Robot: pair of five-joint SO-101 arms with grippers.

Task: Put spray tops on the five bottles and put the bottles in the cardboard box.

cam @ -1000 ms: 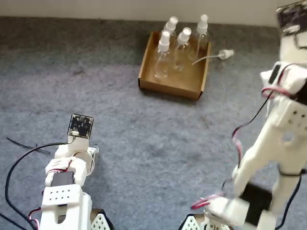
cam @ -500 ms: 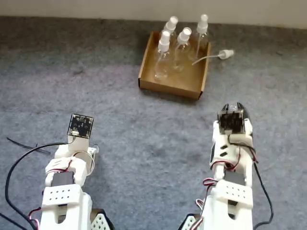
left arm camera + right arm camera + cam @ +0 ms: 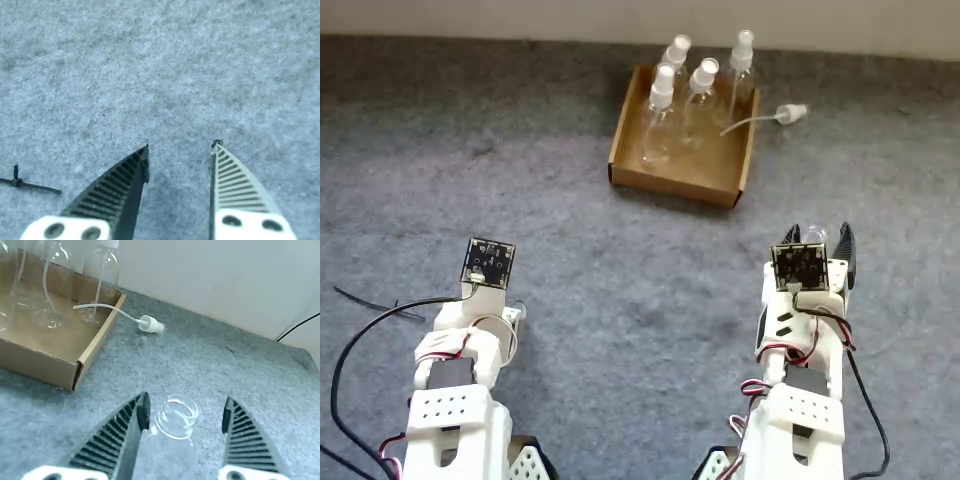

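Note:
The cardboard box (image 3: 672, 184) (image 3: 40, 365) lies at the far middle of the grey carpet, holding several clear bottles with white spray tops (image 3: 662, 112) that stand upright. A loose spray top (image 3: 790, 113) (image 3: 150, 325) lies just beyond the box's right side, its tube resting over the box edge. My right gripper (image 3: 817, 240) (image 3: 186, 401) is open in front of the box's right corner. An uncapped clear bottle (image 3: 812, 234) (image 3: 172, 437) stands upright between its fingers. Low over bare carpet, my left gripper (image 3: 180, 150) is open and holds nothing.
A black cable tie (image 3: 25, 184) lies on the carpet beside the left gripper. Loose black wires (image 3: 365, 300) trail at the left arm's base. A white wall (image 3: 210, 275) rises behind the box. Bare carpet stretches between the arms and the box.
My right arm came down from high at the right edge to the carpet in front of the box, and its jaws have spread apart around the uncapped bottle. The left arm has not moved.

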